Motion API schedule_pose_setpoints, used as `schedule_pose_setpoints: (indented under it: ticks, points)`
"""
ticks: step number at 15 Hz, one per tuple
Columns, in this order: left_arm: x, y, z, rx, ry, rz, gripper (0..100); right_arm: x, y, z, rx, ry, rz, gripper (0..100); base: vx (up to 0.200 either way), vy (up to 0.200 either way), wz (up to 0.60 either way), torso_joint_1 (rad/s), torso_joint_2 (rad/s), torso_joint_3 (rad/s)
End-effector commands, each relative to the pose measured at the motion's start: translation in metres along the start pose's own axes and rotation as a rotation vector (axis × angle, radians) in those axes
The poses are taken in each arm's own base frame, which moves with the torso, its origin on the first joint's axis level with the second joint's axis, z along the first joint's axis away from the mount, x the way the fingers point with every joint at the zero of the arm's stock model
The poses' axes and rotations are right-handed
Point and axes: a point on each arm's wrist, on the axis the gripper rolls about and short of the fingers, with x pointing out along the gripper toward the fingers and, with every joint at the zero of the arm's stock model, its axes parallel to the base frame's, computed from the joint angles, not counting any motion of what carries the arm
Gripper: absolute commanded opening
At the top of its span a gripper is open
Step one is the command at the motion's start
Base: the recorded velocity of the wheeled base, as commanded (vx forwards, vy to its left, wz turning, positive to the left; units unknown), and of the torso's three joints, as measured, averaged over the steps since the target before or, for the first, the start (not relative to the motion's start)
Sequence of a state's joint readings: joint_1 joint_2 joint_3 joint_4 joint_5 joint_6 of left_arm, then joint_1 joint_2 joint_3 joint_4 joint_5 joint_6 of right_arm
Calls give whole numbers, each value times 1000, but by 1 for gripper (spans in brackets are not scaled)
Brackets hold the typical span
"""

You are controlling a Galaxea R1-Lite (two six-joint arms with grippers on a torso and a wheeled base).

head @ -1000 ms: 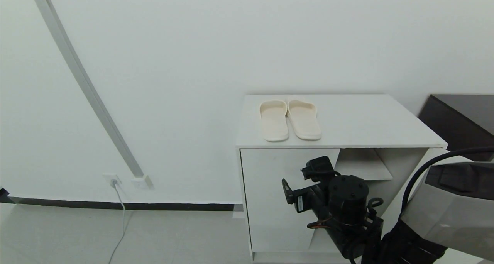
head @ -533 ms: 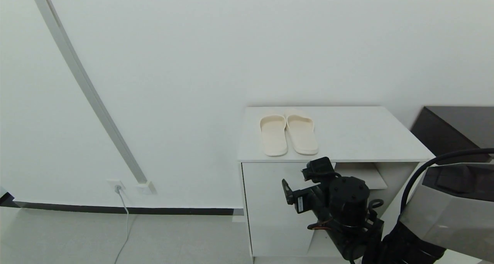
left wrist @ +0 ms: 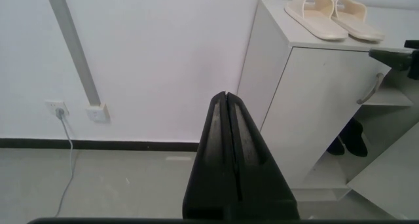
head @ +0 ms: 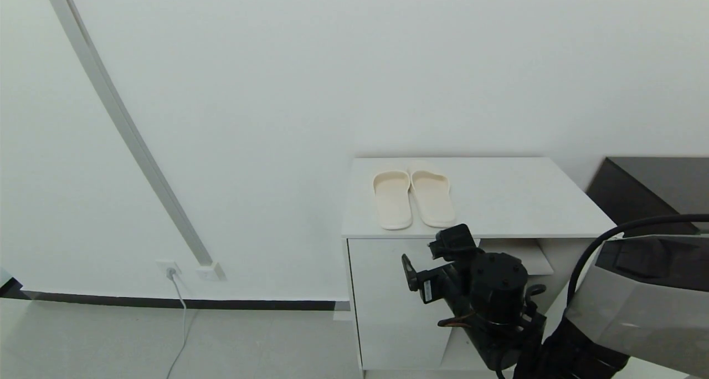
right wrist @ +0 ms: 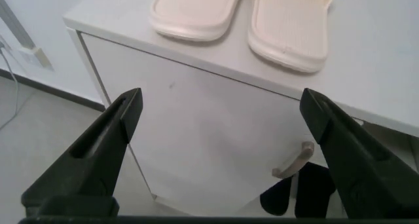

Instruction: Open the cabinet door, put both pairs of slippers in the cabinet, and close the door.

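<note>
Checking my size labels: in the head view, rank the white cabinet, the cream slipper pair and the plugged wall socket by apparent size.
Largest to smallest:
1. white cabinet
2. cream slipper pair
3. plugged wall socket
The differences are plain; no two look alike in size.

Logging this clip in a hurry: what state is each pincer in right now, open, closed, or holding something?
Left pincer: closed, holding nothing.
Right pincer: open, empty, in front of the cabinet door.
</note>
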State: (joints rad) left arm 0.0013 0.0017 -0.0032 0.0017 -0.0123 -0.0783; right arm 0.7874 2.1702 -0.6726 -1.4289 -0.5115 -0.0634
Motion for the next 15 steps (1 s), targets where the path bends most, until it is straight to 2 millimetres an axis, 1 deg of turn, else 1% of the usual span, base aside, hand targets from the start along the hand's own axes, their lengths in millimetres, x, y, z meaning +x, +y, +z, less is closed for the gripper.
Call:
schedule_pose_setpoints:
  ticks: [1, 4, 6, 8, 10, 11, 15]
  points:
    - [0, 0, 0, 0, 0, 0, 0, 13, 0, 14, 9, -12, -14, 100, 0, 0, 0, 0, 0, 0]
    - [0, 0, 0, 2, 0, 0, 0, 18, 3, 36, 22, 41, -9, 100, 0, 0, 0, 0, 0, 0]
    - [0, 0, 0, 2, 0, 0, 0, 24, 7, 60, 64, 53, -5, 100, 0, 0, 0, 0, 0, 0]
    - [0, 0, 0, 2, 0, 0, 0, 28, 9, 82, 70, 49, -4, 100, 0, 0, 0, 0, 0, 0]
    - [0, 0, 0, 2, 0, 0, 0, 31, 10, 86, 100, 78, -8, 100, 0, 0, 0, 0, 0, 0]
    - [0, 0, 0, 2, 0, 0, 0, 31, 10, 85, 125, 106, -23, 100, 0, 0, 0, 0, 0, 0]
    - [0, 0, 0, 3, 0, -1, 0, 31, 10, 81, 120, 125, -44, 100, 0, 0, 0, 0, 0, 0]
